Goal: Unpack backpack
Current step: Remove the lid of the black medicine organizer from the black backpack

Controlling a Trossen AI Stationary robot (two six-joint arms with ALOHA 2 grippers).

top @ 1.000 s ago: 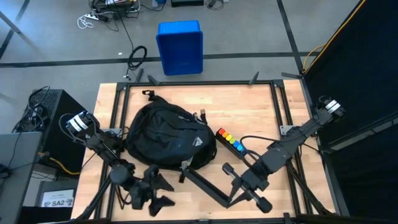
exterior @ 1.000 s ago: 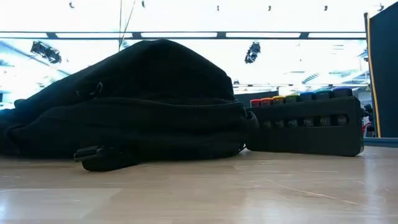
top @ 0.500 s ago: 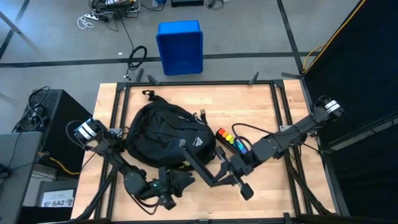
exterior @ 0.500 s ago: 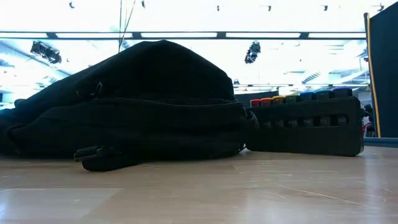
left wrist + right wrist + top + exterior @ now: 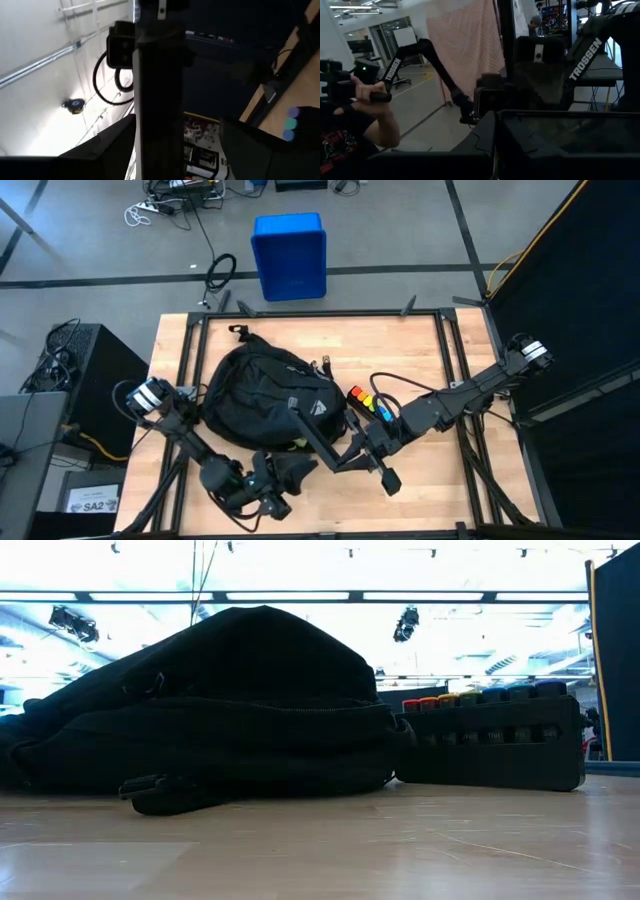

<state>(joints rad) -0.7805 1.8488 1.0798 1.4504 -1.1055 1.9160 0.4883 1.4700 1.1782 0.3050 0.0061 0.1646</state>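
Left hand (image 5: 296,472) open near backpack (image 5: 265,395); logo faces up.

— Straight ahead? A dark upright bar (image 5: 159,95), a looped black cable (image 5: 111,82) behind it.
— And beyond? Pale ceiling, wooden table edge (image 5: 292,97), coloured blobs (image 5: 292,122) (possibly caps, too blurred).

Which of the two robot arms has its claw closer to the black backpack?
The right gripper: its arm stretches across the table and its tip lies just in front of the backpack. The left gripper sits off the bag, toward the table's front edge.
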